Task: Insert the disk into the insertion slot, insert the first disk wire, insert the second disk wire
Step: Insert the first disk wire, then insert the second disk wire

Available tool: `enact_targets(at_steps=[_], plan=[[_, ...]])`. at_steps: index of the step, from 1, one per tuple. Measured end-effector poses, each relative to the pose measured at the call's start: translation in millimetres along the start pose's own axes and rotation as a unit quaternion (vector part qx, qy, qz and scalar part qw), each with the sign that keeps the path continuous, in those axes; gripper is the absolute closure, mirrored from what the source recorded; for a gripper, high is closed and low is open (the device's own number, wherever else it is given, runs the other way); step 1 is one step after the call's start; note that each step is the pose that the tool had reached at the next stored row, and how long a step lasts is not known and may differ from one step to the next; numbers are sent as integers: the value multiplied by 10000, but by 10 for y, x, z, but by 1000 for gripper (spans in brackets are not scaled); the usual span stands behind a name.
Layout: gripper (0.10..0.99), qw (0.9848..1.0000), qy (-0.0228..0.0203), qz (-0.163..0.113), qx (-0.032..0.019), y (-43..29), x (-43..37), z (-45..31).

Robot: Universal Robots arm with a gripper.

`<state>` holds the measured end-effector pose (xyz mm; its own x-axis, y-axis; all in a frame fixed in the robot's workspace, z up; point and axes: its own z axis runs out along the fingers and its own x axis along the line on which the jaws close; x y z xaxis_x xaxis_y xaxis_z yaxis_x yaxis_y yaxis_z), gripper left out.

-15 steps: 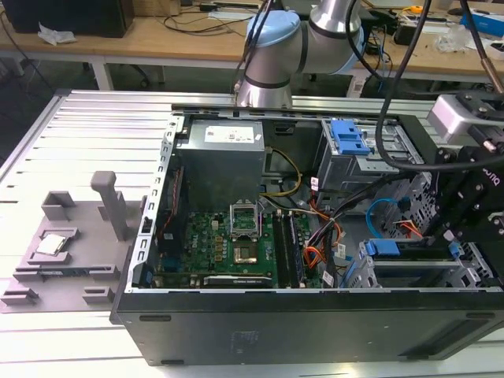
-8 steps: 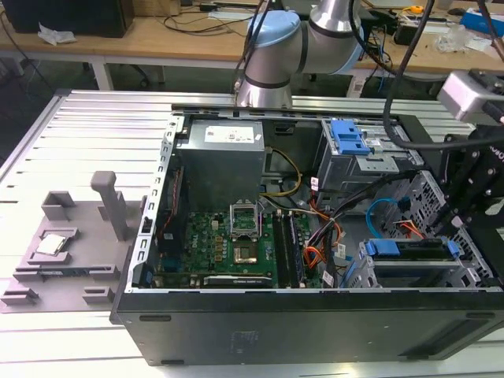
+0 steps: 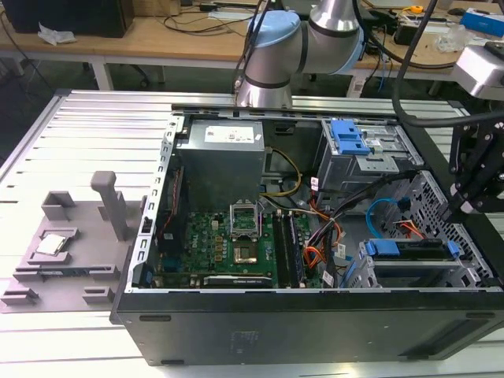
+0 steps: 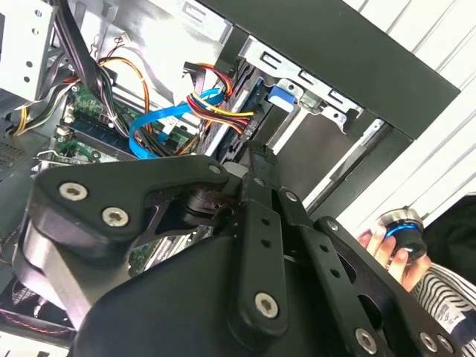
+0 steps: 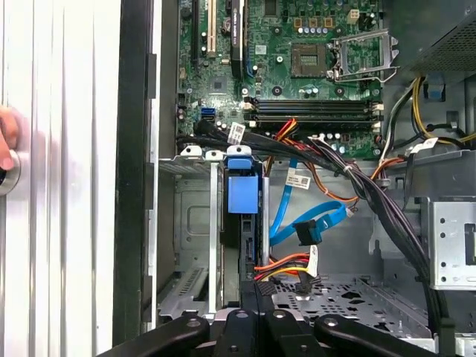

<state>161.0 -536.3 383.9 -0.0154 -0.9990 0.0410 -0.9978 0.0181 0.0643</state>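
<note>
The disk point(image 3: 411, 253), in its blue carrier, lies inside the insertion slot point(image 3: 394, 277) at the case's front on the exterior view's right. In the first wrist view the disk point(image 5: 243, 195) shows edge-on, its blue tab up, between the cage walls point(image 5: 192, 223). My gripper point(image 3: 457, 209) hangs just above the disk's end with its fingers together and nothing between them point(image 5: 256, 291) point(image 4: 256, 152). The first disk wire point(image 5: 286, 264) point(image 4: 219, 98) ends in a dark plug beside the fingertips. The second disk wire point(image 5: 307, 230) point(image 3: 382, 209) loops loose nearby, unplugged.
A person's hand point(image 4: 387, 249) rests on a blue-ringed knob outside the case wall. The taller cage with a blue latch point(image 3: 350, 140) stands behind the slot. Black cable bundles point(image 5: 372, 197) cross beside it. The green board point(image 3: 228, 244) and power supply point(image 3: 220, 157) lie toward the exterior view's left.
</note>
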Motion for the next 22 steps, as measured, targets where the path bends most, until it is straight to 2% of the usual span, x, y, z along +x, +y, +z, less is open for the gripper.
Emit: enact_targets(at_steps=[13,15,16,17,21,22], plan=[[973,10000,0,0,0,0,0,-2],[851,10000,0,0,0,0,0,-2],[851,10000,0,0,0,0,0,-3],[784,10000,0,-2,0,0,0,-3],[784,9992,25,-402,17,0,-12,17],[784,9990,29,-454,19,4,-51,21]])
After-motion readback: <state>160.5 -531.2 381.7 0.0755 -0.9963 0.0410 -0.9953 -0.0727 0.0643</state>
